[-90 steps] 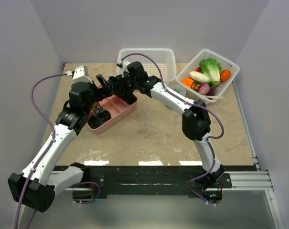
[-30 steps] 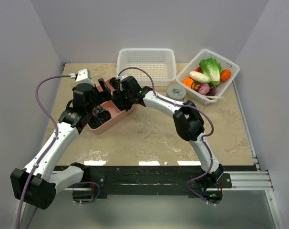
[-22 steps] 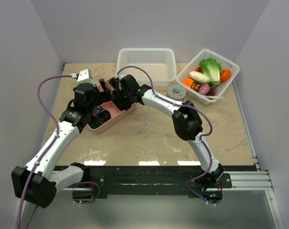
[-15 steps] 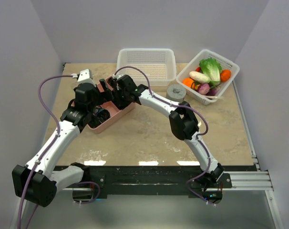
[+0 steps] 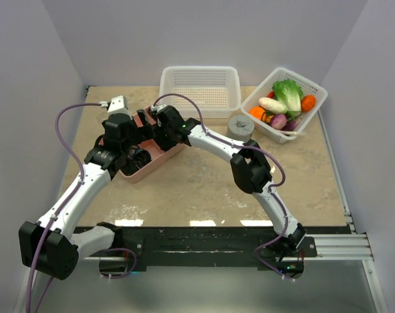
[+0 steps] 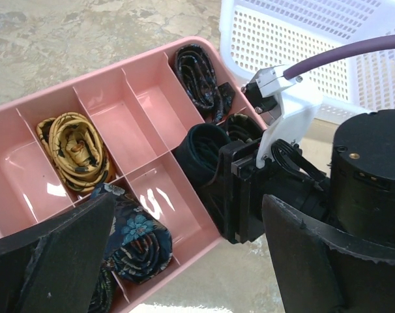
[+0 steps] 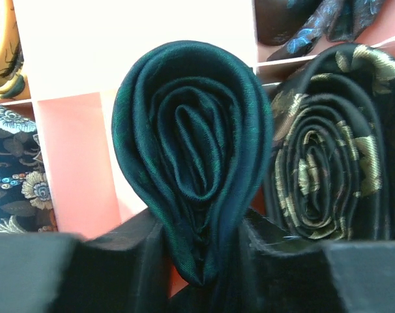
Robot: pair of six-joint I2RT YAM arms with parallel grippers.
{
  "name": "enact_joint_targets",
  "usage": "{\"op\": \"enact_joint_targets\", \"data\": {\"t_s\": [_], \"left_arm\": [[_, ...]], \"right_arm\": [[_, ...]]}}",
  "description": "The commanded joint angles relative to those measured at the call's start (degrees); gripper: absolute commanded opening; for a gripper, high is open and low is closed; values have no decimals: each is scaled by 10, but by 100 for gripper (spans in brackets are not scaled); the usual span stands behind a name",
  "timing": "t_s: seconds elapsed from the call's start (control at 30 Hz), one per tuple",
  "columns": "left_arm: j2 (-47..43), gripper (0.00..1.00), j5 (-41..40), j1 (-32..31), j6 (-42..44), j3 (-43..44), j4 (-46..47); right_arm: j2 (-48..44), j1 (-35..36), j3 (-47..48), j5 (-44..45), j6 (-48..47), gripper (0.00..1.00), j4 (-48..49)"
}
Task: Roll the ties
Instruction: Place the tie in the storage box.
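Observation:
The dark teal-green tie (image 7: 194,156) is rolled into a coil and pinched between the fingers of my right gripper (image 7: 204,261). It hangs over the pink divided tray (image 6: 106,124), above an empty compartment beside a rolled black-and-gold tie (image 7: 334,189). In the left wrist view the teal roll (image 6: 201,153) sits at the tip of the right gripper (image 6: 240,189). My left gripper (image 6: 184,261) is open and empty, high over the back-left part of the tray. From above, both grippers meet over the tray (image 5: 148,166).
The tray also holds a yellow rolled tie (image 6: 73,140), a blue floral rolled tie (image 6: 135,244) and a dark patterned tie (image 6: 197,75). A white mesh basket (image 5: 201,88), a grey cylinder (image 5: 240,126) and a basket of vegetables (image 5: 285,101) stand at the back.
My right gripper has moved down over the tray with the rolled tie. My left arm has shifted slightly toward the tray.

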Motion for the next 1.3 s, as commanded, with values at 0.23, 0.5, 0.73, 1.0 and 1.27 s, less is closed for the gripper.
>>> {"op": "enact_joint_targets", "data": {"t_s": [0.23,0.5,0.73,1.0,1.27], "left_arm": [[9,100,-2,6,12,6,19],[9,100,0,6,12,5,17],[12,100,0,6,15,4,16],[12,100,-1,6,18,5,14],[15,100,2,7,15,1,15]], "right_arm": [[-89,8,-14,5,-15,75,-24],[-94,7,-14,21,-15,73,-16],[-72,7,-15,35,-16,31,-9],[-65,7,-38,38,-24,7,-17],[-68,7,-98,26,-29,2,-7]]}}
